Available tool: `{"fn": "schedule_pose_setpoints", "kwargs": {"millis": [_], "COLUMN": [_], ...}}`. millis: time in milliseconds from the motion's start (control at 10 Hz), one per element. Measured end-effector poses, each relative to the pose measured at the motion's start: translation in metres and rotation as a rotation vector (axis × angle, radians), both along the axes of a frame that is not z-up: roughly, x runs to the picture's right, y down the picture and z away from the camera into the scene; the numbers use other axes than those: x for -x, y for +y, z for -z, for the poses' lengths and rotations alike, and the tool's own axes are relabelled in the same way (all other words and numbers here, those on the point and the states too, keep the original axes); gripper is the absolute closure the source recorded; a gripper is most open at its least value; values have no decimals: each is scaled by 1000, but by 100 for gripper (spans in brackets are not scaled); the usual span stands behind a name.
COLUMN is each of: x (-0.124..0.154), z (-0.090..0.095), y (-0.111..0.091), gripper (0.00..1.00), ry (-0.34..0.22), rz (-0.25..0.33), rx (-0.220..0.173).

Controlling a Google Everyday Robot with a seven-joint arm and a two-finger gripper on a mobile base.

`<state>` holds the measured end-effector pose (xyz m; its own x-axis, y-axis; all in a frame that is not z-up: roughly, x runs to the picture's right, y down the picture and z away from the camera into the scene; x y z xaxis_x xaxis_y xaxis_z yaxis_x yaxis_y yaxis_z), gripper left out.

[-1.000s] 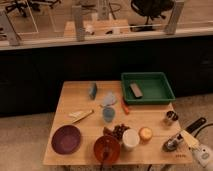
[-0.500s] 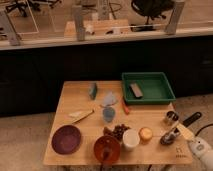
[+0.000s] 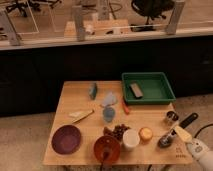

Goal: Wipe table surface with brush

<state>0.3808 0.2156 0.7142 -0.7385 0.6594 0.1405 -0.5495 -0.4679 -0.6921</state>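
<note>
The light tan table surface (image 3: 75, 100) fills the middle of the camera view. The brush is near its right front corner, with the black handle (image 3: 187, 121) pointing up-right past the table edge and the round dark shiny head (image 3: 165, 141) held up over the wood. My gripper (image 3: 183, 135) comes in from the bottom right corner on a white wrist (image 3: 201, 151). Its tan tip lies right beside the brush, between the handle and the head. It holds the brush.
A green tray (image 3: 165, 95) holding a grey block (image 3: 135, 90) stands at the back right. A small metal cup (image 3: 171, 118) sits next to the brush. A purple plate (image 3: 66, 139), red bowl (image 3: 106, 148), white cup (image 3: 131, 139), grapes (image 3: 119, 131) and wooden utensil (image 3: 82, 116) crowd the front.
My gripper has moved only a little and is still right beside the brush. The brush has moved with it; the other items have not visibly moved.
</note>
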Motion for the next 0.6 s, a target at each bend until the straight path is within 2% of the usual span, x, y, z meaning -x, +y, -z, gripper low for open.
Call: {"fn": "schedule_pose_setpoints", "kwargs": {"millis": [300,600], "x": [-5,-21], "z": [25,37], "y": [24,25], "gripper": [100,100], "ry": [-1,26], "rz": [0,-6], "rx": [10,1]}}
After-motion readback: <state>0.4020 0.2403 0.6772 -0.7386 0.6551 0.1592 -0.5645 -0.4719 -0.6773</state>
